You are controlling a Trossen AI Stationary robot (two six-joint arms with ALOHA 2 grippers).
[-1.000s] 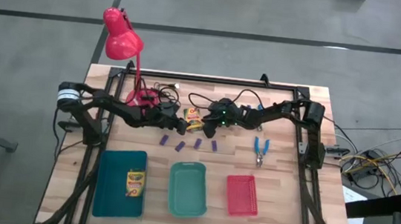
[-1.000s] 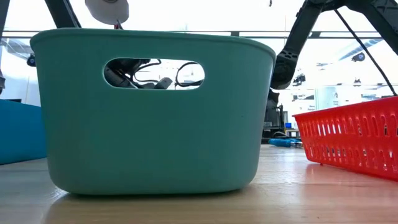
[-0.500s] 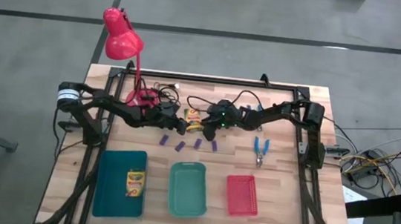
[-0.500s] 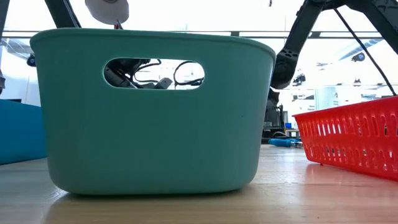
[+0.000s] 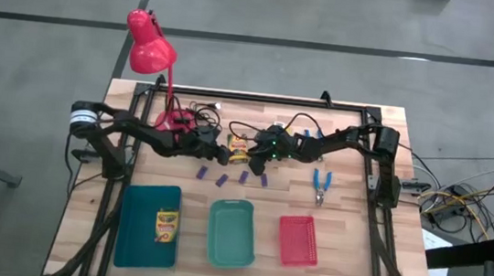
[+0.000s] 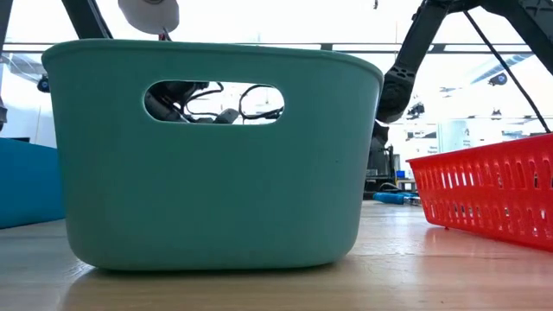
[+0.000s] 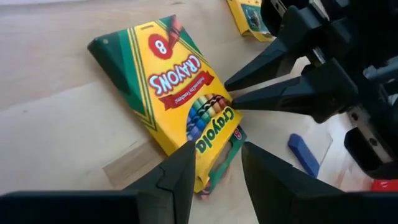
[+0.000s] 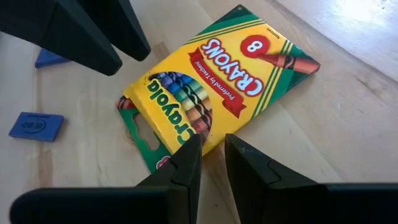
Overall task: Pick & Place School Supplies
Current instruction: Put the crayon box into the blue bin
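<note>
We are at the pick step for one crayon box (image 7: 177, 99), which lies flat on the desk (image 5: 346, 249) just to the right of the red lamp's (image 5: 150, 43) base, between the two arms. Both grippers converge on it from opposite sides. The left gripper (image 7: 214, 158) hovers over one long edge of the box with its fingers (image 7: 177, 177) parted, a clear gap between the tips and nothing held. The right gripper (image 8: 212, 155) faces the box from the other side; its fingers (image 8: 186, 165) stand only slightly apart and grip nothing, their tips just at the box's edge. Neither pair yet straddles the box.

A second crayon box (image 5: 166, 225) already lies in the blue tray (image 5: 131, 236), away from the lamp at the desk's near edge. Four purple blocks (image 5: 221, 180) sit in a row just beyond the box, on the side towards the trays, and blue-handled pliers (image 5: 320, 184) lie farther off, well apart from the lamp. The teal tray (image 5: 214, 245) and red tray (image 5: 296, 240) sit beside the blue one.

We judge that the next move calls for one gripper to yield. The left, being wider, seems better placed to lower over the box's narrow width and close; the box lies flat, so the tips must reach the desk surface.
</note>
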